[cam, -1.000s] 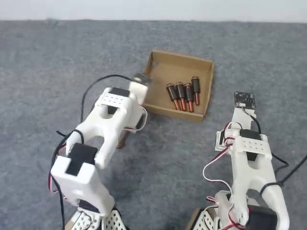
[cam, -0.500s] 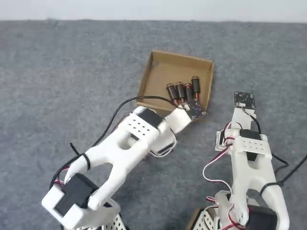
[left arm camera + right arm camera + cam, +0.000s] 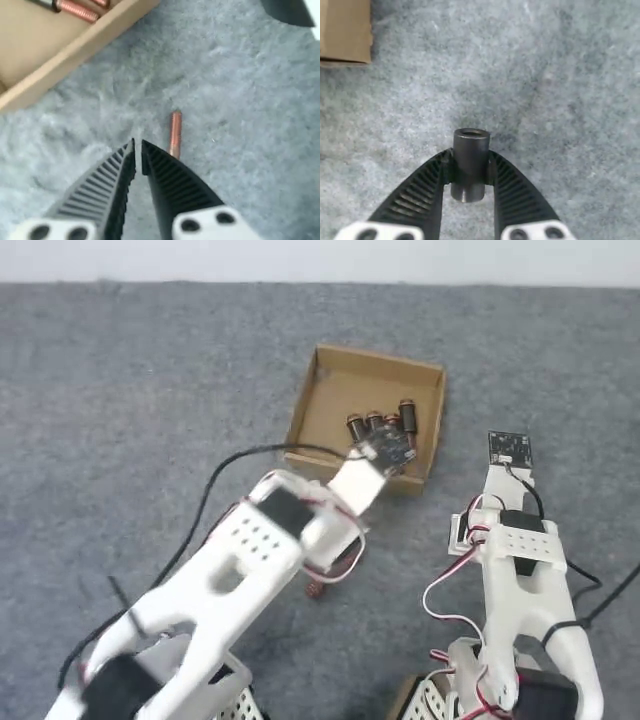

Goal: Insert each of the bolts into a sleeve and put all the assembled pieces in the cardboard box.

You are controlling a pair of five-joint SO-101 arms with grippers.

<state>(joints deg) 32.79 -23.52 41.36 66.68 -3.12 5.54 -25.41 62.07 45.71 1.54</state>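
Observation:
A copper-coloured bolt (image 3: 175,134) lies loose on the grey carpet, just beside the tips of my left gripper (image 3: 137,146), which is shut with nothing in it. In the high view the bolt (image 3: 312,590) peeks out under the left arm, in front of the cardboard box (image 3: 328,375). Several assembled pieces (image 3: 380,426) lie in the box. My right gripper (image 3: 470,156) is shut on a black sleeve (image 3: 470,150), held level with its open end facing forward, above the carpet to the right of the box.
The box's near wall (image 3: 75,50) runs close beyond the left gripper. A corner of the box (image 3: 345,30) lies off to one side of the right gripper. Grey carpet covers the table all around.
The left arm has swung from the box's left side across to the carpet in front of the box. The right arm has not moved.

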